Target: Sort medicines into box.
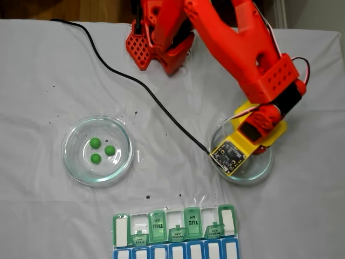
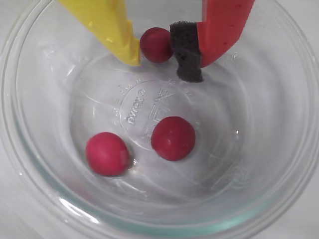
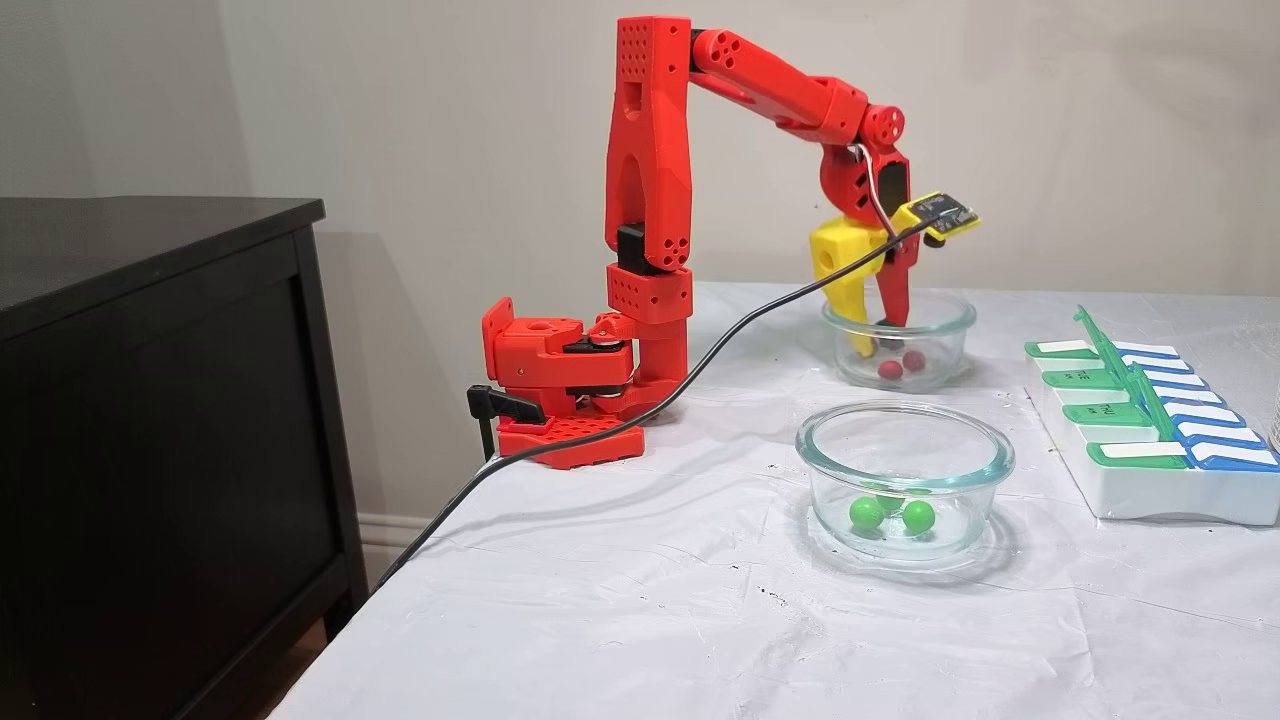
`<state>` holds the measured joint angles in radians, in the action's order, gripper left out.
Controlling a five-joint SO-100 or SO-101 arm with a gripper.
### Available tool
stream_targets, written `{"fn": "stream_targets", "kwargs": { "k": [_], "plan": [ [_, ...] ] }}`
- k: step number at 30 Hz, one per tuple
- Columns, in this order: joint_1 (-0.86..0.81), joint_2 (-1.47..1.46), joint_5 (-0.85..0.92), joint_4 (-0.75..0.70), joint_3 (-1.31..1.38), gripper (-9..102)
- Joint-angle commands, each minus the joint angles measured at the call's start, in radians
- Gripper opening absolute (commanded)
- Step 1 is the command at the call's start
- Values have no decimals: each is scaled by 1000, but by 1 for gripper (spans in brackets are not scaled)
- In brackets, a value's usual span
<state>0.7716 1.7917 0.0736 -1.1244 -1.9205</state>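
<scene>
**Gripper down in the red-pill dish, fingers around one pill**

The red arm (image 3: 650,180) reaches from its base at the back of the white-covered table (image 1: 48,70) and dips its gripper (image 2: 157,55) into a clear glass dish (image 3: 898,340). In the wrist view the yellow finger (image 2: 112,30) and the red finger with its dark foam pad (image 2: 187,52) stand on either side of a dark red pill (image 2: 156,45). The yellow tip looks to be touching it, and the foam pad sits right against its other side. Whether the pill is truly squeezed or only bracketed, I cannot tell. It sits low, near the floor of the dish.

Two more red pills lie loose on the bottom of the same dish, one near the middle (image 2: 173,138) and one to its left (image 2: 106,153), close together but apart.

The second glass dish (image 1: 73,162) stands well apart to the left in a fixed view, holding three green pills (image 1: 95,143) clustered near its centre.

The pill box (image 1: 178,229) lies at the near edge of the table in that view. Several of its green lids are propped open over white compartments, with a blue row beside them. I see no pills in the open compartments. A black cable (image 1: 135,81) trails across the cloth to the small board on the wrist.
</scene>
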Motion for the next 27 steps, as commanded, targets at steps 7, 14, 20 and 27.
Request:
{"fn": "stream_targets", "kwargs": {
  "k": [7,14,20,27],
  "plan": [
    [64,-83,-25,-100,166,13],
    [115,-101,-32,-196,255,14],
    [132,-144,-37,-249,334,15],
    [146,-193,-41,-258,347,12]
  ]
}}
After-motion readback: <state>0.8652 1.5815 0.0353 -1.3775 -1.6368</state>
